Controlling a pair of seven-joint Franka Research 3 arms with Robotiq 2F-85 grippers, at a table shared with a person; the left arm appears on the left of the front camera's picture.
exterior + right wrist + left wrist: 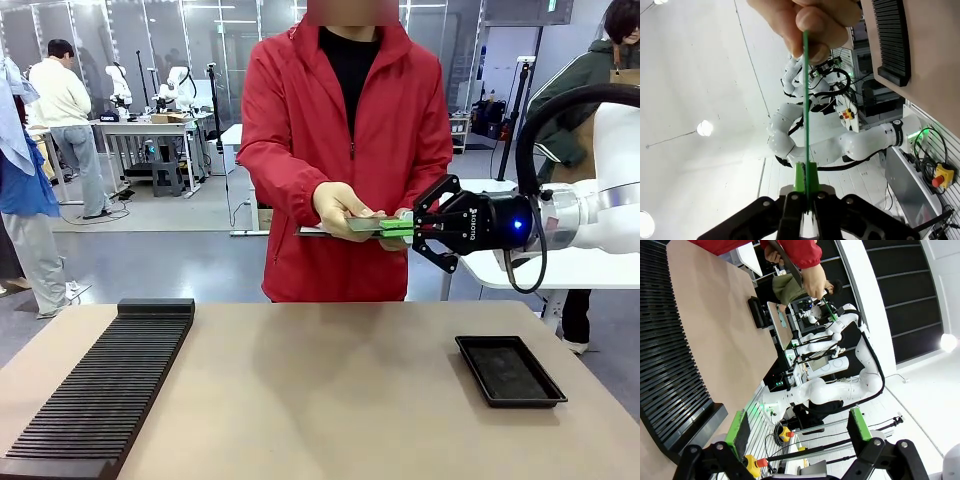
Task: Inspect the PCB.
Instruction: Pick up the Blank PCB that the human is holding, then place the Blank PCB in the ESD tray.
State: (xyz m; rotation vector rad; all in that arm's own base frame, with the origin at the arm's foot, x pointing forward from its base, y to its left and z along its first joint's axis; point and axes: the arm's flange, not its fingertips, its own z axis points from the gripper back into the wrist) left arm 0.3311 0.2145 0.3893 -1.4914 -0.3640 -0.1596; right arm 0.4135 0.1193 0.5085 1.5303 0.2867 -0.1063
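Observation:
The PCB [365, 224] is a thin green board held level and edge-on in front of the person in the red jacket, above the far side of the table. The person's hand [345, 208] pinches its left end. My right gripper [400, 228] reaches in from the right and is shut on the other end. In the right wrist view the PCB [804, 100] runs as a thin green line from my shut right gripper [805, 175] up to the person's fingers [810, 25]. My left gripper [799, 430] stands open with nothing between its green pads [740, 432].
A long black slotted rack [100, 390] lies on the table's left side. A shallow black tray [510, 370] sits at the right. The brown tabletop [320, 390] lies between them. Other people and tables stand in the background.

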